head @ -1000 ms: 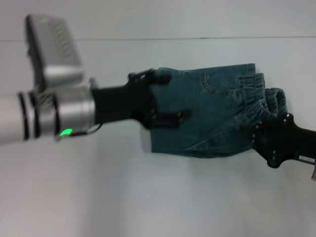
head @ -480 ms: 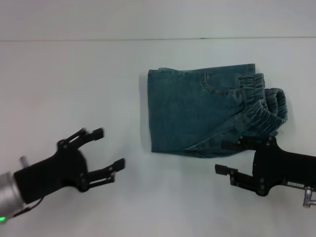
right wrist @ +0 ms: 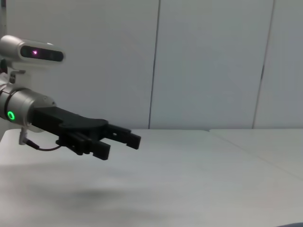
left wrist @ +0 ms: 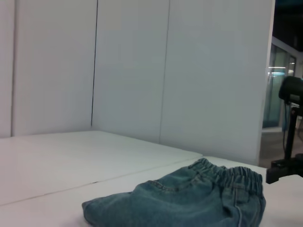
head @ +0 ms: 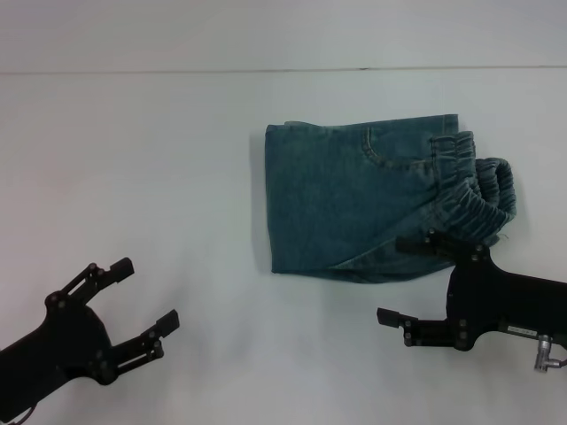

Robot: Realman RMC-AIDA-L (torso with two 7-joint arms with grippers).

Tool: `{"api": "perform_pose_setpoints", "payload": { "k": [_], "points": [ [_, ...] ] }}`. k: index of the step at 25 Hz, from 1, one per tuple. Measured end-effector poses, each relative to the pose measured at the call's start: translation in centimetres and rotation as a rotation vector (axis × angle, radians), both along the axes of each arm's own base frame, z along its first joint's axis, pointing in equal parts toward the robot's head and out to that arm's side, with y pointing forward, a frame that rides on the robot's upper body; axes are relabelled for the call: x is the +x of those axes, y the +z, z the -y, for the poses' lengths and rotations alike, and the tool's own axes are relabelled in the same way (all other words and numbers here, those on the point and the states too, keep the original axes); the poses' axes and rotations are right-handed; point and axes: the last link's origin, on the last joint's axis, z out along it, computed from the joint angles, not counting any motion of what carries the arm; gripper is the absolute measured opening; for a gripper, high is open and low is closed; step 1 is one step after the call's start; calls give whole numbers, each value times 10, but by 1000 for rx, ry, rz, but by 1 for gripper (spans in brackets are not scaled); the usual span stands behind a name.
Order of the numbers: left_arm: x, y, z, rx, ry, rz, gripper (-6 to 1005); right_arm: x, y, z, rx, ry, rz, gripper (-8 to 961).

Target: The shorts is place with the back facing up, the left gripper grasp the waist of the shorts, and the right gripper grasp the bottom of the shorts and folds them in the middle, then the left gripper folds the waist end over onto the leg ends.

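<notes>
Shorts [head: 372, 199] lay folded at centre right; my left end effector [head: 133, 301] and right end effector [head: 416, 283] hung open, wisely clear of them.

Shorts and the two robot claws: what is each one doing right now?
the shorts: folded, lying flat on the white table, waist bunched on the robot's right.
the left gripper: open, holding nothing, off the shorts.
the right gripper: open, holding nothing, beside the waist.

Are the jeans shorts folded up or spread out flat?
Folded. The blue-green denim shorts lie as a compact doubled rectangle, ruched elastic waistband bunched along one edge.
</notes>
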Motion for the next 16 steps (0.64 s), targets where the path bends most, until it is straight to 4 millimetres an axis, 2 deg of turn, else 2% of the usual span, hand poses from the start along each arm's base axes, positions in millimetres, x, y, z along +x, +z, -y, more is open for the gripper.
{"api": "perform_pose_setpoints", "payload": {
  "k": [7,16],
  "points": [
    [3,-1,2,-25,-26,4,932,-1,-2,-2,1,5,6,950],
    [3,-3,4,-42,-29,2,933,-4,-4,-4,-3,15,2,947]
  ]
}}
